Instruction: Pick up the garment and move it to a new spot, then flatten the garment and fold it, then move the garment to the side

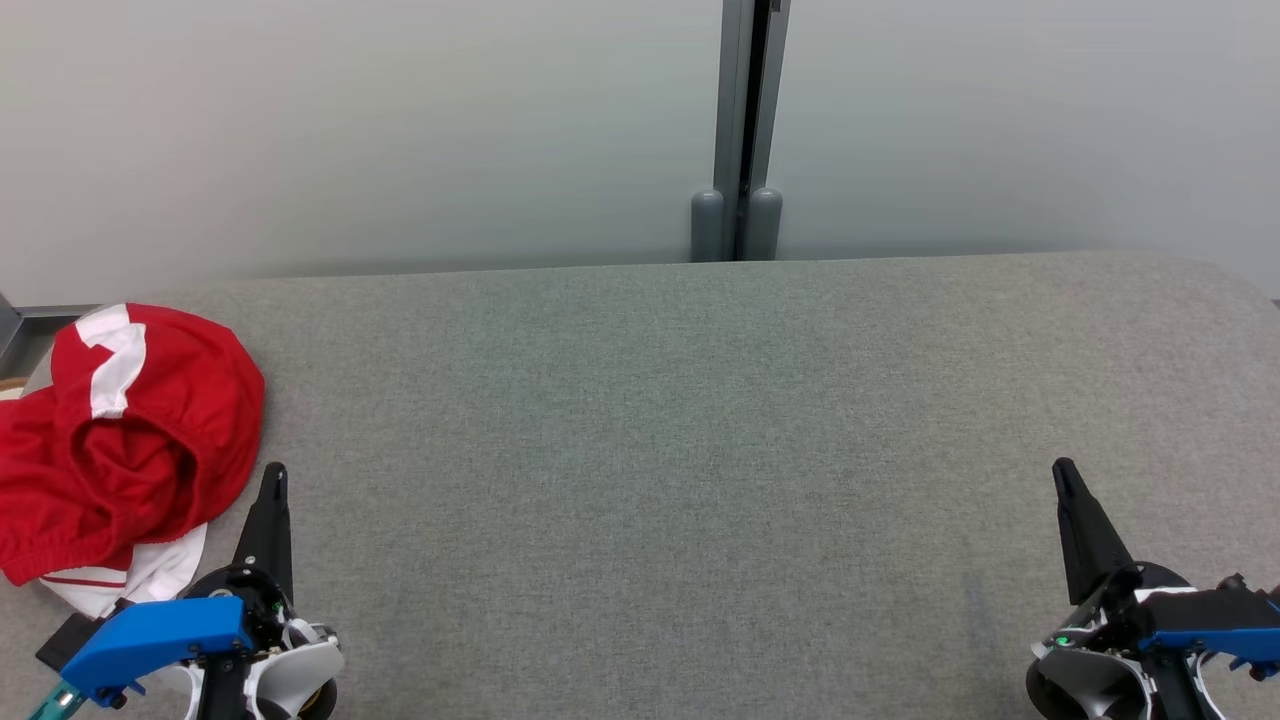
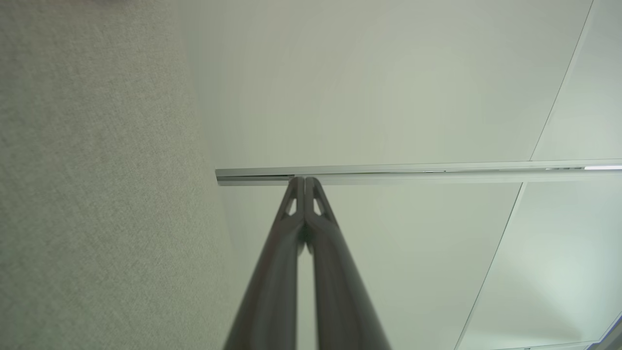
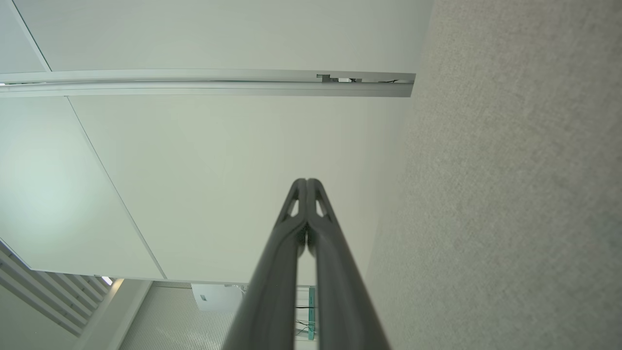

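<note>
A crumpled red garment (image 1: 130, 440) with white stripes lies in a heap at the left end of the grey felt table (image 1: 660, 450). My left gripper (image 1: 273, 478) hovers just right of the heap, shut and holding nothing, its fingers pointing toward the back wall. Far across the table my right gripper (image 1: 1062, 474) rests at the lower right, also shut and holding nothing. In the left wrist view the left gripper (image 2: 305, 181) has its two tips pressed together. The right gripper (image 3: 306, 182) looks the same in the right wrist view.
A pale wall (image 1: 350, 130) with a grey vertical post (image 1: 740, 130) stands right behind the table's far edge. The table's left edge runs close by the garment, with a metal frame (image 1: 30, 315) beyond it. Grey felt spreads between the two grippers.
</note>
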Tool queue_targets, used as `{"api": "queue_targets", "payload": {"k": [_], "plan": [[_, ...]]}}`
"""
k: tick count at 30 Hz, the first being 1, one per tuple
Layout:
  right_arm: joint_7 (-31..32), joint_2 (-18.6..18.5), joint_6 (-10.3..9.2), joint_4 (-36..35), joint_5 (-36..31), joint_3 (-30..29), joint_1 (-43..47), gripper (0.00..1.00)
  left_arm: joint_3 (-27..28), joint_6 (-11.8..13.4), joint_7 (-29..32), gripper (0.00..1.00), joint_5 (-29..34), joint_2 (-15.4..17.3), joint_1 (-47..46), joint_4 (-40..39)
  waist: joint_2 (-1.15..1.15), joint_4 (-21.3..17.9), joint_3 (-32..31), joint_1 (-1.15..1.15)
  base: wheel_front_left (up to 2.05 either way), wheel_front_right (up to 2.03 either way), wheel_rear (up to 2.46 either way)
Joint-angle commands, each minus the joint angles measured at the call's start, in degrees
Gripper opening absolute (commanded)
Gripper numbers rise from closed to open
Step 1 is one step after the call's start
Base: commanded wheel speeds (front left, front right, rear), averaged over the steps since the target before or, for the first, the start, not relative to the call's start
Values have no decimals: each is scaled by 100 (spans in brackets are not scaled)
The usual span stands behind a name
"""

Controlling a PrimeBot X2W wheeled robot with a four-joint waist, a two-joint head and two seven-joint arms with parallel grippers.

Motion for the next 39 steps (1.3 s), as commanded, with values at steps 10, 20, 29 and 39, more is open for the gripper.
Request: {"api": "queue_targets", "payload": {"k": [10, 20, 29, 39], "plan": [[-11, 11, -1, 62, -4, 15, 60, 100, -7, 1, -18, 100, 8, -10, 59, 64, 0, 0, 1, 0, 0, 0, 0], [-259, 20, -6, 52, -180, 192, 177, 100, -70, 0, -265, 100, 217, -22, 196, -61, 0, 16, 6, 0, 0, 0, 0], [-499, 15, -5, -85, -714, 330, 201, 100, -104, -1, -505, 100, 857, -16, 222, -256, 0, 31, 11, 0, 0, 0, 0], [-738, 9, -3, -201, -1889, 534, 219, 100, -185, 173, -744, 100, 2016, -10, 237, -483, 0, 46, 17, 0, 0, 0, 0]]}}
